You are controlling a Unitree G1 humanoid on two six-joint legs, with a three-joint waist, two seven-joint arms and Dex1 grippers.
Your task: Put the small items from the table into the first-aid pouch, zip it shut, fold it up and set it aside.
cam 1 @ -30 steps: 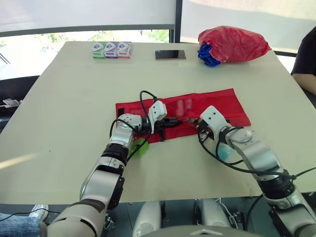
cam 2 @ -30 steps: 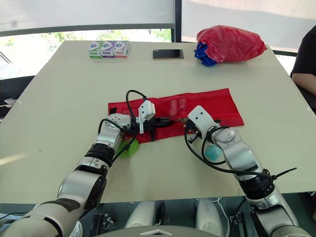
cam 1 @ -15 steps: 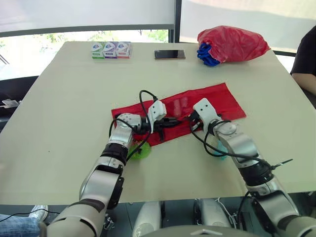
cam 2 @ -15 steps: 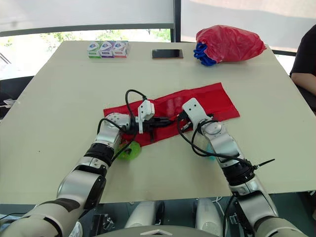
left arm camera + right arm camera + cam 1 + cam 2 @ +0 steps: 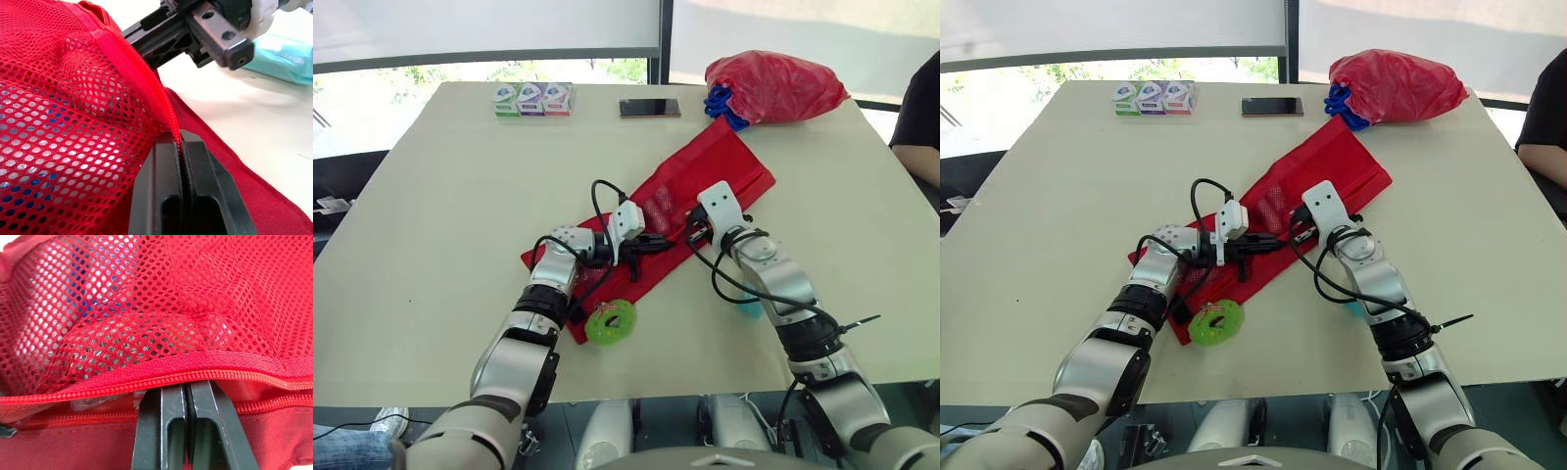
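The red first-aid pouch [image 5: 705, 171] is lying unfolded and slantwise, its long axis running from 8 o'clock to 2 o'clock, with small items showing through its mesh face. The left gripper [image 5: 181, 147] and the right gripper [image 5: 188, 391] are both pinching its zipper edge near the middle. A green ring [image 5: 610, 322] is lying just beside its lower end, at 6 o'clock. A teal packet [image 5: 281, 51] is resting at 4 o'clock.

Both arms are extended, converging at frame centre. Left gripper [image 5: 658, 242] and right gripper [image 5: 691, 235] sit near each other, each with fingers pinched tight on the pouch [image 5: 705, 168].
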